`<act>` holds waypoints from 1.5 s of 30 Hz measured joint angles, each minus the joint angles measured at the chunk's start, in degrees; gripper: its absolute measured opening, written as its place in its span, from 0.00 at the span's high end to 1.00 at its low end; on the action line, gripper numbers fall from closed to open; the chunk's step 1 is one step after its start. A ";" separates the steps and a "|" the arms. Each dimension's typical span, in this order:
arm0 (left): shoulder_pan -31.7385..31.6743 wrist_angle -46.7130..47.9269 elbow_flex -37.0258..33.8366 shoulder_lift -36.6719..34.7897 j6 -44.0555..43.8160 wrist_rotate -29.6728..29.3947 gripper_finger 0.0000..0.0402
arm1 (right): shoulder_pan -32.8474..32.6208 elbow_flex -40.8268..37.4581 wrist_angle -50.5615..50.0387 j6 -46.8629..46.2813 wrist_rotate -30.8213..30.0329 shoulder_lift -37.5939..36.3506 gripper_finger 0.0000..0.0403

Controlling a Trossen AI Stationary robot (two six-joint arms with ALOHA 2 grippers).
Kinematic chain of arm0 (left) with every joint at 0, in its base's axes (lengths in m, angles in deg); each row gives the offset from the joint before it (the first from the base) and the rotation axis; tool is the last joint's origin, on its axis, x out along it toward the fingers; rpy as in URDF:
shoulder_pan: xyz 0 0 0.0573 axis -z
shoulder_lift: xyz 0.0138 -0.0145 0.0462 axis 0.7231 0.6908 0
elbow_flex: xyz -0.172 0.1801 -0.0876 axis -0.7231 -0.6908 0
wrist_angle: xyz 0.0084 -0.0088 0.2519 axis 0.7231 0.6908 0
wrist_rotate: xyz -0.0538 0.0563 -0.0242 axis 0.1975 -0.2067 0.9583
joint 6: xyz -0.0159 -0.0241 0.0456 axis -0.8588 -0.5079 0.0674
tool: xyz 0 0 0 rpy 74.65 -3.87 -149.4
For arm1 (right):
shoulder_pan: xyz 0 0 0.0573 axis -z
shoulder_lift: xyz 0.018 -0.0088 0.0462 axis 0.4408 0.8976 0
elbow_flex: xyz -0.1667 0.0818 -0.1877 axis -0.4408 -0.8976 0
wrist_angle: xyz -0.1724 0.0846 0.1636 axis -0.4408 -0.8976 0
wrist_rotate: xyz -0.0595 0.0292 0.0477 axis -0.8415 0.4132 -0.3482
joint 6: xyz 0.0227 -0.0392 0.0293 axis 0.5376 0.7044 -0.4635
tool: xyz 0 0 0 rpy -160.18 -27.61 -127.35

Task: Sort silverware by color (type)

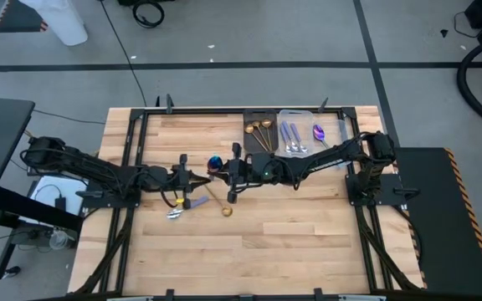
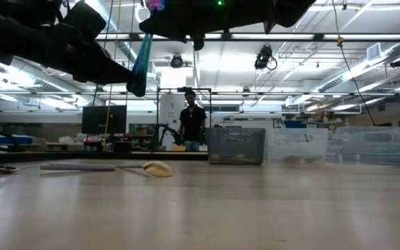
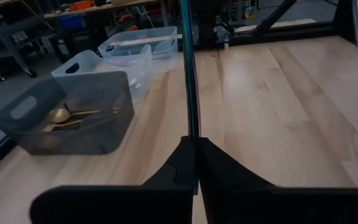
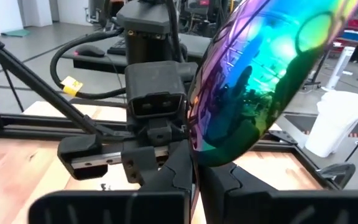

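Observation:
A teal-to-rainbow iridescent spoon point(image 1: 215, 162) hangs above the table's middle between both arms. My left gripper point(image 1: 197, 178) reaches in from the left and is shut on its slim teal handle point(image 2: 142, 62). My right gripper point(image 1: 228, 171) reaches in from the right and is shut just below its shiny bowl point(image 4: 260, 81). A gold spoon point(image 1: 222, 206) and a silver utensil point(image 1: 175, 214) lie flat on the wood nearer the front edge. My left gripper pinches the thin teal handle point(image 3: 191, 124) between its two fingers, coming in about level from the table's left. The handle rises edge-on from the fingertips, clear of the table. My right gripper pinches the spoon's neck point(image 4: 197, 152) right under the bowl, about level from the table's right. The bowl stands up above the fingers, lifted clear.
At the far edge stand a dark bin point(image 1: 260, 134) with gold spoons, a clear bin point(image 1: 293, 138) with silver pieces and a clear bin point(image 1: 319, 132) with a purple spoon. A person point(image 2: 193, 125) stands in the room beyond the table. Bare wood lies toward the near edge.

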 joint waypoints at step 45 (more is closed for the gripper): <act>-1.19 6.46 -0.22 -6.87 2.62 0.26 0.98 | -0.16 -0.01 -12.15 -8.94 1.99 -0.11 0.93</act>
